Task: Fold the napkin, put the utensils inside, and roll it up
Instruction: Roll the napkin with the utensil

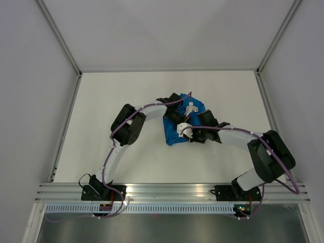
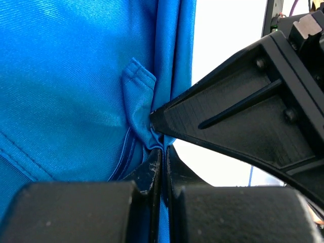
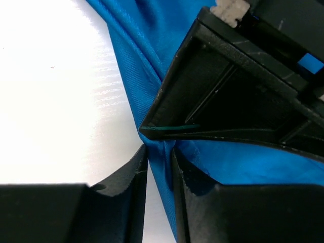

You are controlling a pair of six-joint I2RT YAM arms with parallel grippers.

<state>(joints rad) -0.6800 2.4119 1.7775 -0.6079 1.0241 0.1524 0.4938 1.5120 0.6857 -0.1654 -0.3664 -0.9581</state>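
We are pinching a fold of the large bright-blue soft cloth napkin (image 2: 76, 76) in the left gripper (image 2: 162, 156), its jaws pressed together on the fabric with no gap showing. The right gripper (image 3: 160, 157) is meeting it nose to nose. Its fingers are standing narrowly apart with a ridge of the same cloth running between them, and we cannot tell whether they are biting. The napkin is lying bunched directly under and between both hands, not flat. No knife is showing in any view.

To do this fold well, we judge that we are needing both pinches sure on one edge. Then we are drawing the hands apart along it, so the cloth tightens before laying over. The fingertips are almost touching, so parting sideways first is looking safer than lifting together.

The white tabletop (image 1: 126, 91) is lying bare outboard of each gripper and beyond them towards the far wall (image 1: 167, 35). The grey side walls (image 1: 30, 101) and the metal rail (image 1: 167, 191) by the arm bases are standing well apart from the hands.
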